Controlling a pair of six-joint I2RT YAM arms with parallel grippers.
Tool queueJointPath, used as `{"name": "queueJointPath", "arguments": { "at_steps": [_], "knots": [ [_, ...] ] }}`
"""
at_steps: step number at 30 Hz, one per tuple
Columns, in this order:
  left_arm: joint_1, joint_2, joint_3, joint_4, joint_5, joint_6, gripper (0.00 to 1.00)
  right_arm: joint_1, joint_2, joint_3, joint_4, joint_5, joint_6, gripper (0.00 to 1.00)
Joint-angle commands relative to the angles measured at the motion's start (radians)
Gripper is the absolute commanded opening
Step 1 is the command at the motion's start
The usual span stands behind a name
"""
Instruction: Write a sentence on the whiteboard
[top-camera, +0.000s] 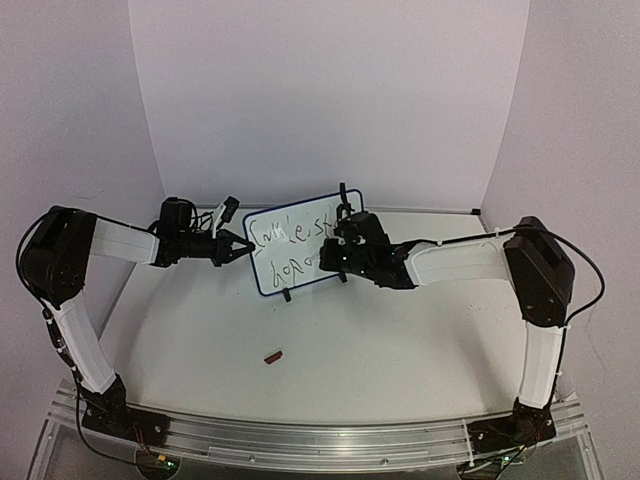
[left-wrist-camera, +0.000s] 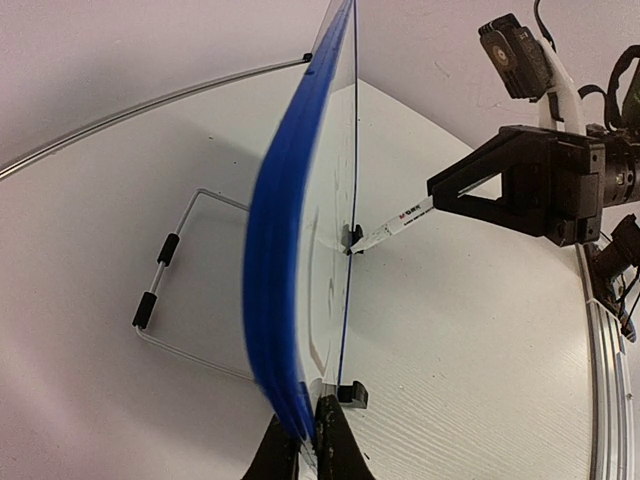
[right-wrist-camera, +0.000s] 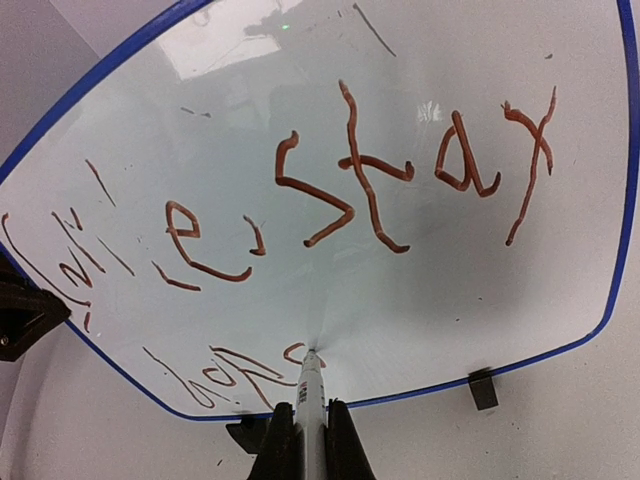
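The white table (top-camera: 420, 340) carries the whiteboard (top-camera: 268, 282), which stands upright near its middle between the 2 arms. The sentence (right-wrist-camera: 350, 190) crosses it in 2 scrawled reddish lines. The left gripper (top-camera: 243, 247) is clamped on the board's left edge. The right gripper (top-camera: 338, 258) pinches a marker (right-wrist-camera: 311, 385), its tip touching the lower line. A small red piece (top-camera: 272, 355) lies nearer the arm bases.

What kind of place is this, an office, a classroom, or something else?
Probably a robotics lab test cell: plain white backdrop panels box in a white table, and the left arm and right arm are bolted to a metal rail at its near edge.
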Motion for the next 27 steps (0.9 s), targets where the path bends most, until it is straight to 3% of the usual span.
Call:
{"name": "queueJointPath", "arguments": {
  "at_steps": [1,27],
  "knots": [
    [-0.001,-0.004,-0.013,-0.052,-0.097,0.066,0.00,-0.006,-0.029,0.029,0.045,-0.003,-0.010,0.00],
    [0.000,-0.002,-0.012,-0.052,-0.099,0.066,0.00,-0.006,0.046,0.035,0.000,-0.049,0.010,0.00]
  ]
}}
